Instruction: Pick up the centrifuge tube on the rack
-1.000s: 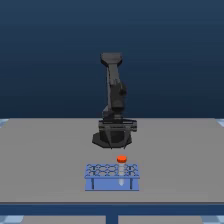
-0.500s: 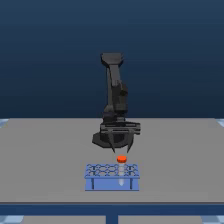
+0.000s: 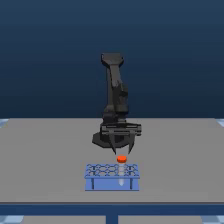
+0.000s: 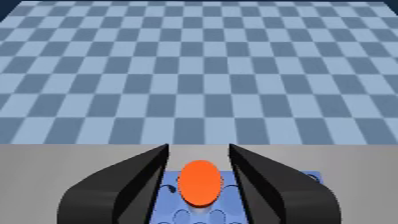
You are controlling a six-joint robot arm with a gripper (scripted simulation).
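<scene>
Dark blue backdrop fills the space behind a wide grey table (image 3: 45,150), and in the wrist view a blue-and-pale checkered floor (image 4: 199,65) stretches beyond the table's edge. Near the middle of the table stands the black robot arm (image 3: 114,100), its upper link upright and its wrist bent down toward the near side. Just in front of it sits the rack (image 3: 111,177) — low, light blue, with round holes on top and two dark vertical marks on its front face. Directly above the rack hangs the gripper (image 3: 122,148), its two dark fingers spread apart — nothing is clasped between them. Smallest of all, the centrifuge tube (image 3: 121,159) stands upright in a rack hole, its orange-red cap just below the fingertips and, in the wrist view, framed between them with a gap on each side.
</scene>
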